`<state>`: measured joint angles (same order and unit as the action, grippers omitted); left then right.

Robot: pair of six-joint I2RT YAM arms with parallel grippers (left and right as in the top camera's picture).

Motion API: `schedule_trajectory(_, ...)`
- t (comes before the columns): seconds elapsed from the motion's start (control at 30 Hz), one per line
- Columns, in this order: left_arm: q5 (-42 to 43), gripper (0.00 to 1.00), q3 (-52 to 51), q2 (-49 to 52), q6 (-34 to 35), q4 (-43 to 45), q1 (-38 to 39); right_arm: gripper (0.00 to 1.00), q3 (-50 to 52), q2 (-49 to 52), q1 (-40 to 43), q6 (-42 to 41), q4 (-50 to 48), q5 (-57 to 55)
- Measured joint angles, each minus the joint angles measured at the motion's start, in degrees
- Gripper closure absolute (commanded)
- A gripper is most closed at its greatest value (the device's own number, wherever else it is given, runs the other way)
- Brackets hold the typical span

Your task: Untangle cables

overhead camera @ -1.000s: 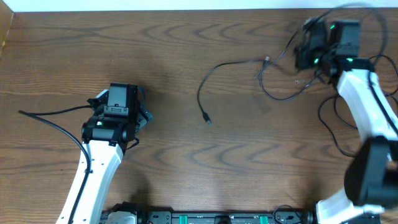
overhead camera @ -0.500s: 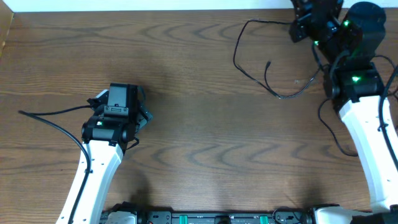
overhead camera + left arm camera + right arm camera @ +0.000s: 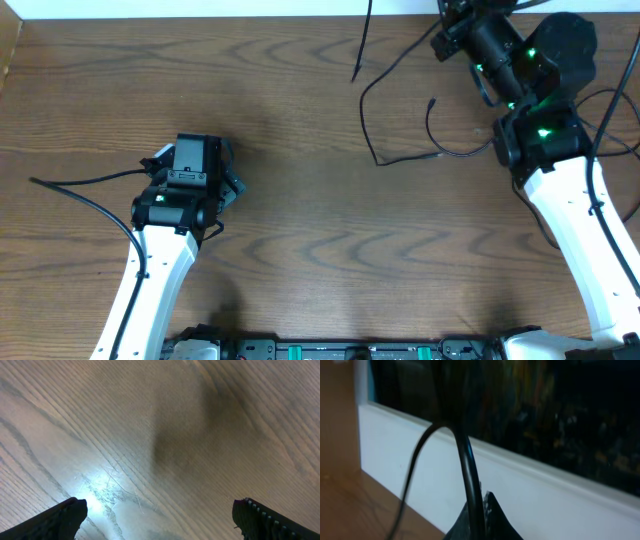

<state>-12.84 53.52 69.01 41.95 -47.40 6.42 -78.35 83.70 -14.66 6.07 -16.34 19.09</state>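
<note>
At the far right edge of the table (image 3: 300, 250), the right gripper (image 3: 447, 30) is fully closed on the cables (image 3: 376, 162). The right wrist view shows a black cord pinched between the fingers (image 3: 481, 519) and arching away from them. From this grip the cables hang in loose loops over the far right of the table, one small plug (image 3: 432, 103) dangling among them, and one strand rises out of the overhead view. Compared with a second ago, the bundle has been drawn away from the table centre toward the far edge, and the right gripper has swung leftward. The left gripper (image 3: 160, 512) stands wide open over bare wood, holding nothing, position unchanged.
</note>
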Motion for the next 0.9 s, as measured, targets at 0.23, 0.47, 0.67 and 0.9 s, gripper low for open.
schedule_trajectory(0.23,0.0,0.02,0.0,0.0,0.0,-0.04,0.0,0.99,0.07,0.5,-1.79,-1.79,-12.76,-2.56)
schedule_trajectory(0.47,-0.02,0.02,0.0,0.0,0.0,0.04,0.0,0.99,0.0,5.7,-1.99,-6.23,-29.18,-9.6)
schedule_trajectory(0.67,0.0,0.02,0.0,0.0,0.0,0.0,0.0,0.99,-0.28,12.15,-1.99,-6.23,-31.95,-13.77)
schedule_trajectory(0.9,0.0,0.02,0.0,0.0,0.0,0.0,0.0,0.99,-0.35,23.65,-1.84,0.17,-31.8,-15.06)
